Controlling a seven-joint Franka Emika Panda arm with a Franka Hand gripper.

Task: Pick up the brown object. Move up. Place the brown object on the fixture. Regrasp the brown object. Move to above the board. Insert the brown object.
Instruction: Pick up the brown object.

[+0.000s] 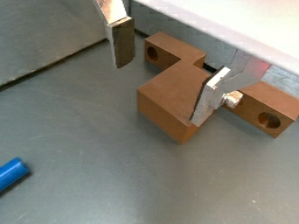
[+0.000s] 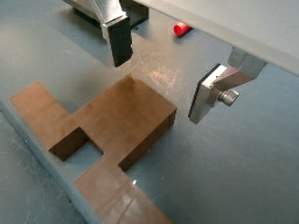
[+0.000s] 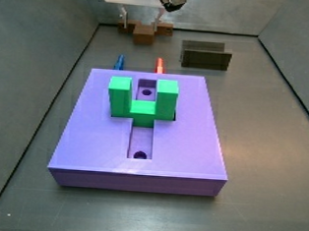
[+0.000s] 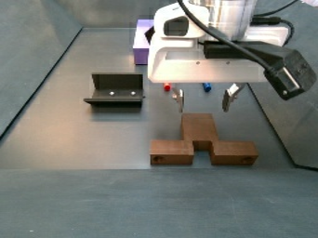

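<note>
While the hand (image 4: 203, 96) hovers wide open and empty, its silver plates flank the matte, blocky brown object (image 4: 204, 143).

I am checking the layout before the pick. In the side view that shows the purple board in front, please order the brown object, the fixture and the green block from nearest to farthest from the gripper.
1. The brown object: directly under the gripper, at the far wall.
2. The fixture: off to one side on the floor.
3. The green block: on the board, toward the camera.
</note>
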